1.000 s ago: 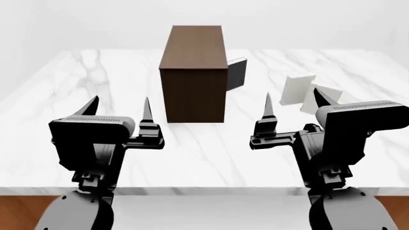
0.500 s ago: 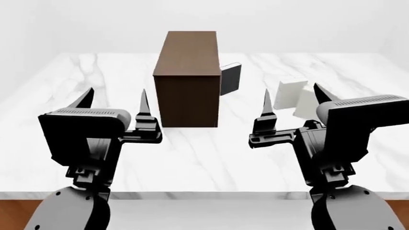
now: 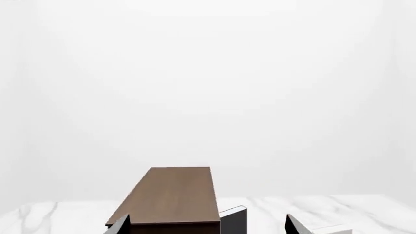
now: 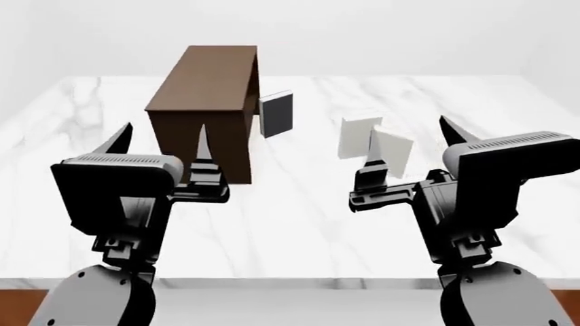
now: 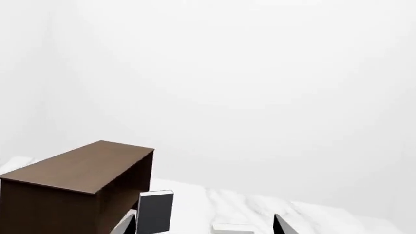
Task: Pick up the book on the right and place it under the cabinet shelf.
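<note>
While both arms hover low over the marble table (image 4: 299, 204), your left gripper (image 4: 161, 145) and right gripper (image 4: 409, 144) stand with jaws spread, holding nothing. The book (image 4: 395, 154) stands upright beyond the right gripper, just beside a second white book (image 4: 357, 138). The cabinet (image 4: 206, 102) stands well apart to the left, a dark book (image 4: 276, 113) just beside its right side.

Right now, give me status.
Both end effectors, left and right, open, empty. Book upright on table, untouched. Right end effector partly hides it.
</note>
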